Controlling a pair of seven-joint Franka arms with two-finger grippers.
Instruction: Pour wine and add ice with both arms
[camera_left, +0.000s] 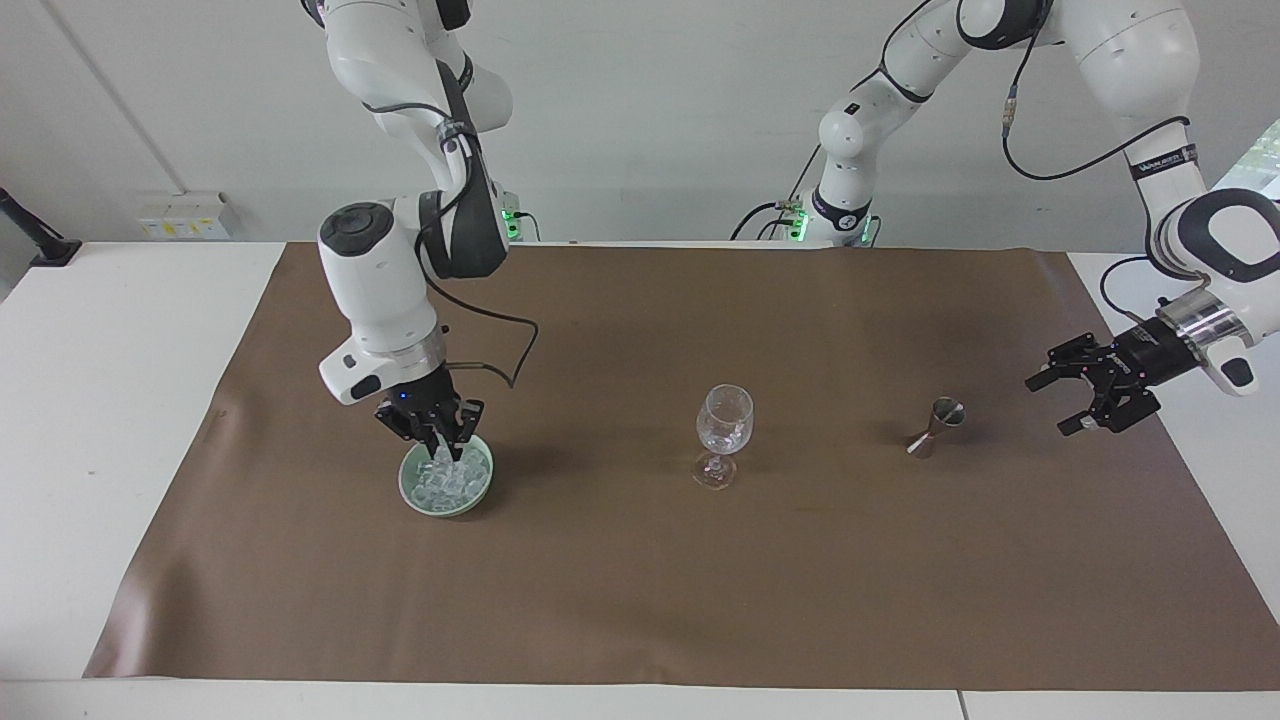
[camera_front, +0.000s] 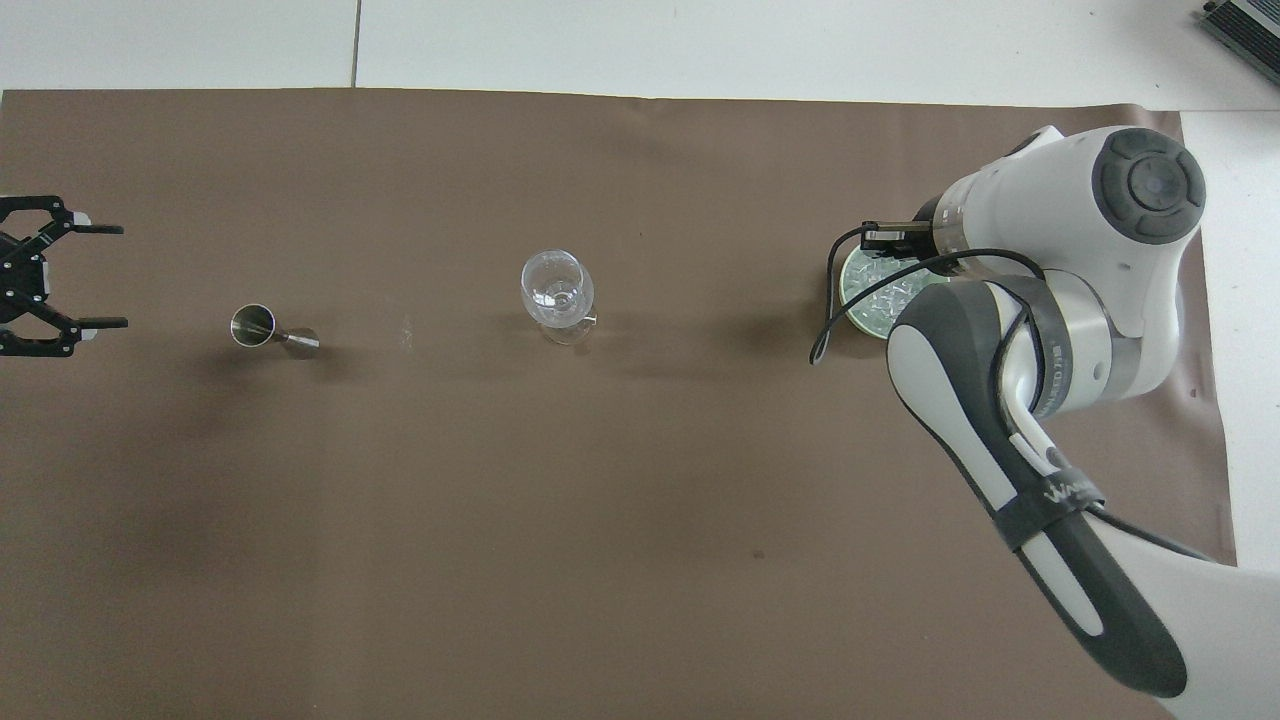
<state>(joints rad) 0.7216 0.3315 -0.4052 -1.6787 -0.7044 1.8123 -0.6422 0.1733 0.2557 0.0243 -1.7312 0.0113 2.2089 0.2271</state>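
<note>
White wall backs a white table spread with a brown mat. Over the green bowl, the right gripper hangs with fingertips closed on some ice above the ice heaped inside. Toward the left arm's end from that bowl stand the stemmed glass, then the metal jigger; past it the left gripper hovers, spread wide and empty.
</note>
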